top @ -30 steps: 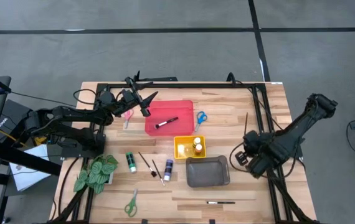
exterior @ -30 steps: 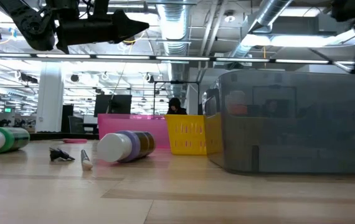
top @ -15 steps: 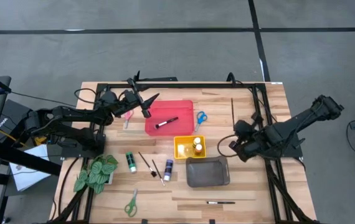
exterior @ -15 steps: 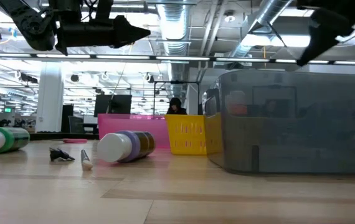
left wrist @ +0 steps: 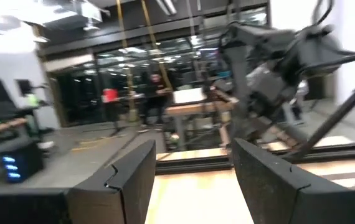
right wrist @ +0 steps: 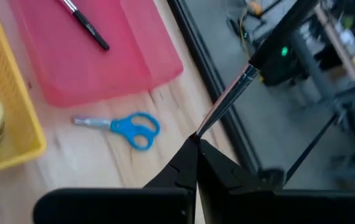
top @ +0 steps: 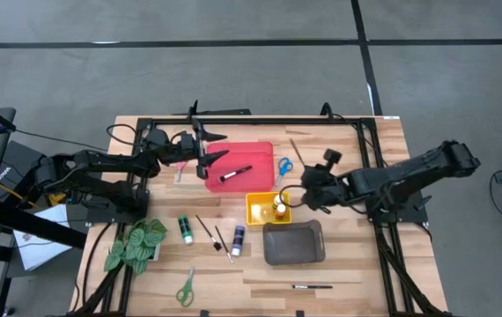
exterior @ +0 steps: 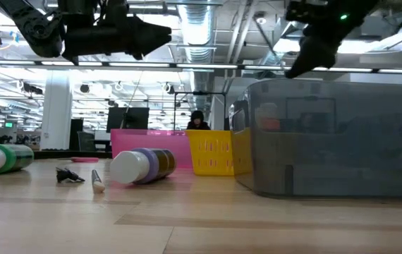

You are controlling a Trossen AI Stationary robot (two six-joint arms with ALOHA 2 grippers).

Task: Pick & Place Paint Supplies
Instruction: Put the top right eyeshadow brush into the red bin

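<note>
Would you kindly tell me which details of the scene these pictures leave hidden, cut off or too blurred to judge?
- Grey tray, low view: its frosted wall hides any contents.
- Paintbrush in the right gripper, right wrist view: its handle end is cut off by the picture's top edge.
- Yellow tray, right wrist view: the picture's edge cuts off most of it.
- Green scissors, high view: too small to tell whether the blades are open.
- Left wrist view: it points across the room, so no table items can be seen.

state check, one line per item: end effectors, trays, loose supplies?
left end effector: open, empty, by the red tray
right end effector: shut on a paintbrush
red tray: holds one brush
yellow tray: holds bottles
grey tray: looks empty
blue scissors: flat on the table
</note>
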